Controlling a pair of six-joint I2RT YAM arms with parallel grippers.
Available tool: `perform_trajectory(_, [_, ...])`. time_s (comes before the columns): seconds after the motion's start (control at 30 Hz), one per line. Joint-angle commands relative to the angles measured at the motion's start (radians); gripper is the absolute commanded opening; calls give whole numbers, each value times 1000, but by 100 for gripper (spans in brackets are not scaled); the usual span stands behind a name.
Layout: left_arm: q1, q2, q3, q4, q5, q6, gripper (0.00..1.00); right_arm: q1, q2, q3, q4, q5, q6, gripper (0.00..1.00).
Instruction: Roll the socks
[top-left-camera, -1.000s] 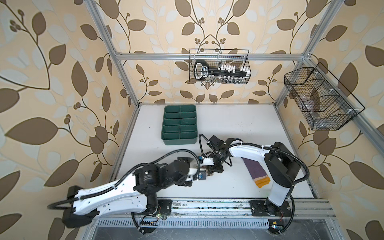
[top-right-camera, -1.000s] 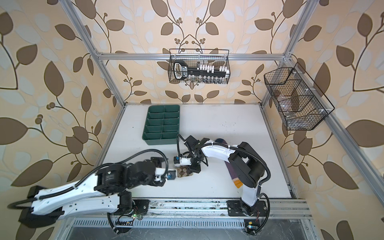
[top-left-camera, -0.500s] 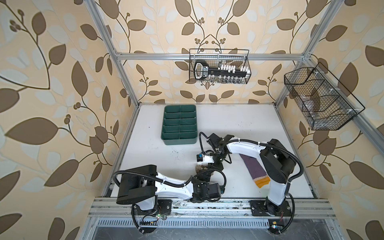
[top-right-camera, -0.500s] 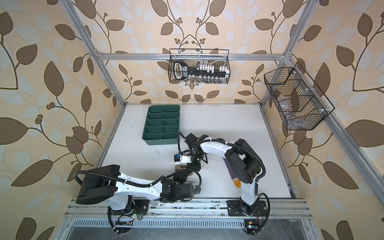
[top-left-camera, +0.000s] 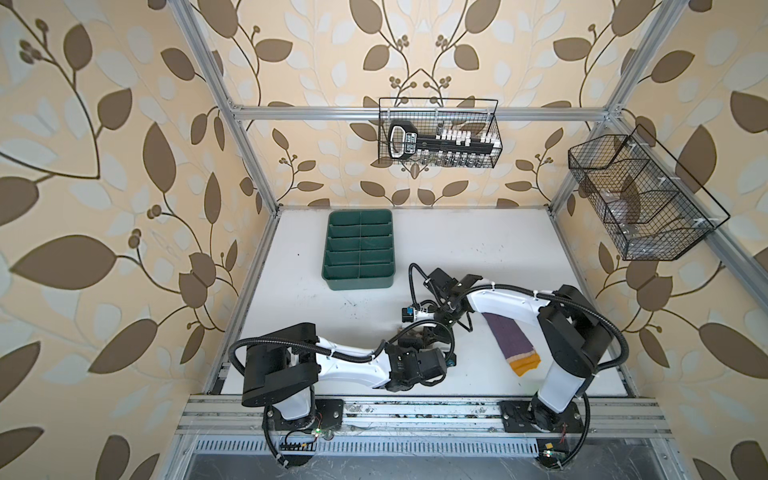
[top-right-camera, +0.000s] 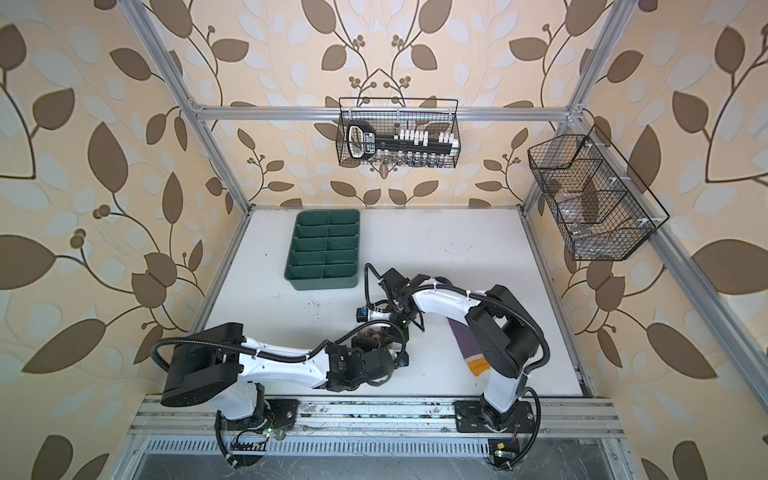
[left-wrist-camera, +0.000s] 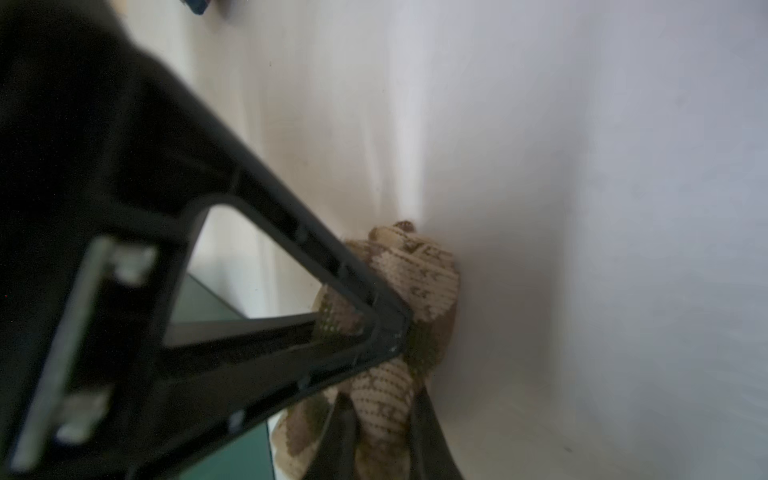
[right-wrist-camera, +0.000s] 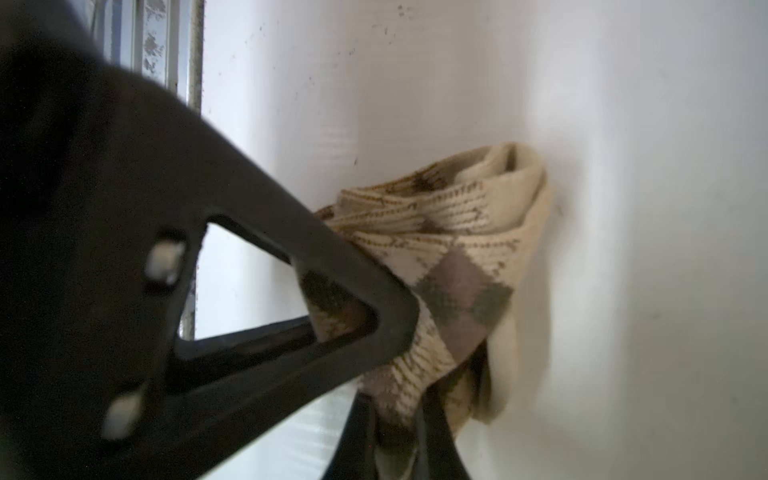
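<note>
Swung in along the front edge of the bench (top-left-camera: 457, 245), left gripper (left-wrist-camera: 386, 374) joins right gripper (right-wrist-camera: 399, 374) front-middle, both pinching the bundled tan sock (right-wrist-camera: 461, 282) — seemingly mid-roll; next, tuck its end — purple sock (top-left-camera: 509, 338) lies flat, front-right.

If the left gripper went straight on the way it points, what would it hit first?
The tan sock: the left gripper is clamped on that bundle, nothing between. Just past it the right gripper grips the sock from the far side, probably next in line, though depth is unclear.
</note>
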Motion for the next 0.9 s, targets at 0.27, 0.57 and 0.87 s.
perform_trajectory(0.27, [240,142,175,-497,666,21,7,-277,-581,-280,414,229,352,33])
perform_trajectory(0.57, [350,262,298,-645,873,51,6,-229,-1075,-442,528,283,303,42])
perform_trajectory(0.87, [452,338,391,-717,983,81,8,415,-1038,-531,334,754,184,51])
